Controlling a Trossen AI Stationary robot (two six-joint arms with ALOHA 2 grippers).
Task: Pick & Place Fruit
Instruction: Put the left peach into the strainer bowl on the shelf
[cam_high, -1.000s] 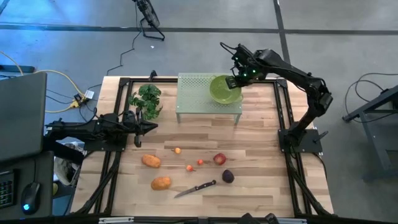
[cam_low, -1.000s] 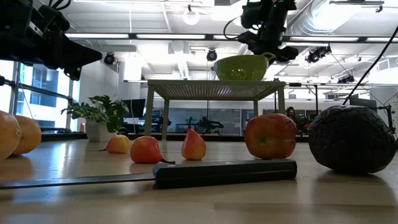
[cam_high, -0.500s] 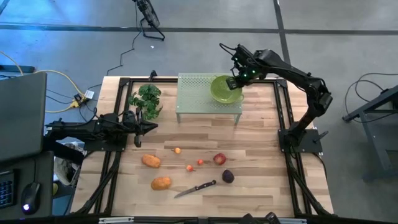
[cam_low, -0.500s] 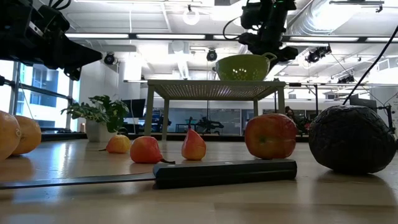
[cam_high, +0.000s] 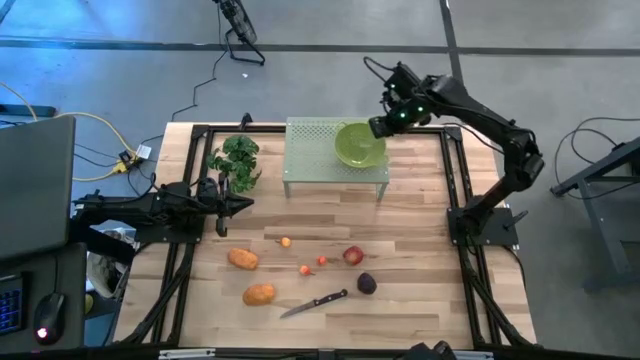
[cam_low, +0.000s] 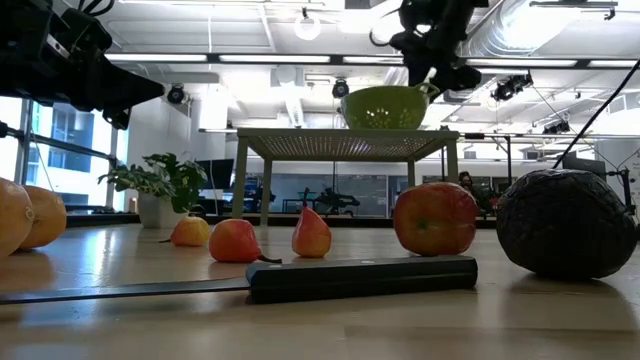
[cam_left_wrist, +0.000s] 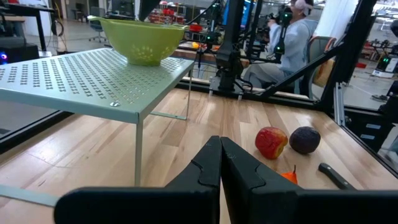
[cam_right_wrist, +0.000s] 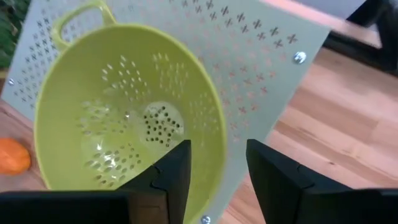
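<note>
The fruit lies on the near half of the wooden table: two orange ovals (cam_high: 243, 258) (cam_high: 259, 294), a red round one (cam_high: 352, 255) (cam_low: 435, 218), a dark purple one (cam_high: 367, 284) (cam_low: 566, 222), and tiny ones (cam_high: 286, 241) (cam_high: 306, 269) (cam_high: 322, 261). A green colander (cam_high: 358, 145) (cam_right_wrist: 124, 112) sits upright on a pale green perforated stand (cam_high: 310, 150). My right gripper (cam_high: 379, 126) (cam_right_wrist: 217, 177) is open, just above the colander's right rim. My left gripper (cam_high: 245, 203) (cam_left_wrist: 221, 163) is shut and hovers over the table's left side, away from the fruit.
A black-handled knife (cam_high: 315, 303) lies near the front edge, between an orange oval and the purple fruit. A green leafy bunch (cam_high: 236, 160) stands left of the stand. A person sits beyond the table in the left wrist view (cam_left_wrist: 292, 37). Bare wood lies under and right of the stand.
My right gripper has risen a little. The colander has stayed on the stand. The fruit has not moved.
</note>
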